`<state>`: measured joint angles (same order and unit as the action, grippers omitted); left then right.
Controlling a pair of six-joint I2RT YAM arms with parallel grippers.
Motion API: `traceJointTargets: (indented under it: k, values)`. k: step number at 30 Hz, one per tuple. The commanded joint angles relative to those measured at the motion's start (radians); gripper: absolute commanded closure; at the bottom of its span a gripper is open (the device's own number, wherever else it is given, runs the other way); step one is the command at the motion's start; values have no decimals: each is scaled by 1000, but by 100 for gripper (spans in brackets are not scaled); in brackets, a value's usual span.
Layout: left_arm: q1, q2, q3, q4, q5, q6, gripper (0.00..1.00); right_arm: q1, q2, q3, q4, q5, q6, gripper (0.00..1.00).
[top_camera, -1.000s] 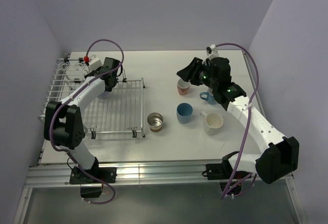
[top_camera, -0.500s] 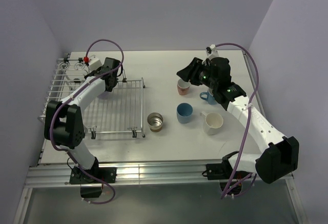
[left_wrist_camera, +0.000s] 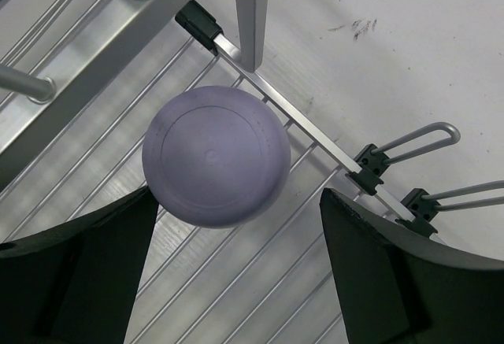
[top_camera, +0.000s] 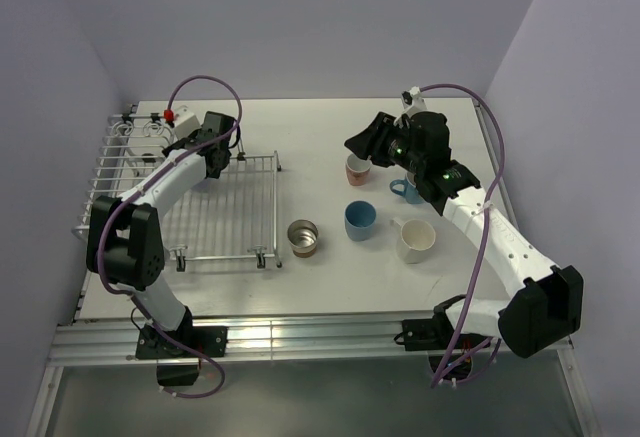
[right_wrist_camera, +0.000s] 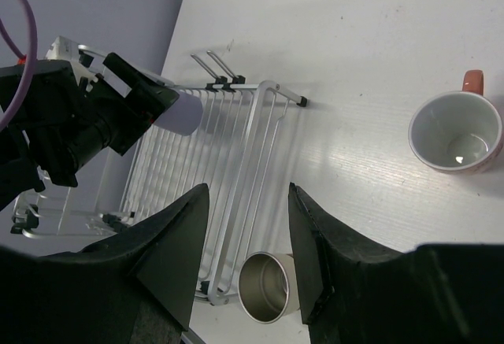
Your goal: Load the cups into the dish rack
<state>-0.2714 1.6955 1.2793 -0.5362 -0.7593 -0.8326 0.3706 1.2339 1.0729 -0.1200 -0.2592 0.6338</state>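
Note:
The lavender cup point(left_wrist_camera: 215, 155) sits upside down on the dish rack point(left_wrist_camera: 315, 135), near the middle of its far edge. My left gripper point(left_wrist_camera: 236, 281) hovers just above it, open, with the cup just past its fingertips and its wrist hiding the cup from the top view. The salmon-pink cup point(top_camera: 357, 169), mid-blue mug point(top_camera: 405, 190), light blue cup point(top_camera: 360, 220), cream-white mug point(top_camera: 416, 240) and steel cup point(top_camera: 303, 238) stand upright on the table right of the rack point(top_camera: 225, 227). My right gripper point(top_camera: 362, 142) hangs open above the salmon-pink cup point(right_wrist_camera: 457, 133), empty, with the steel cup point(right_wrist_camera: 267, 287) far below it.
The rack fills the table's left side, with upright loops point(left_wrist_camera: 417, 139) along its far edge and a raised wire section point(top_camera: 125, 162) at far left. Purple walls close in on the left, back and right.
My left gripper has opened and let go of the lavender cup, which now rests on the rack. Neither arm has visibly shifted.

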Motion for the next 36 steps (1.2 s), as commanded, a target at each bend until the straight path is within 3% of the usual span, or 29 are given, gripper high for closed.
traceJointTargets:
  k: [1,27,31,36]
  values:
    - [17,-28,-23,-4,-21,-16,9,7,6,5,43,-8,-16,48]
    - [-110,-102,8,-85,-97,-54,8,16,9,30,0,11,-33,48]
    - [-141,-141,3,-97,-89,-50,8,28,-1,35,-47,63,-57,48]
    - [-173,-224,25,-90,37,24,11,85,-14,65,-187,214,-111,49]
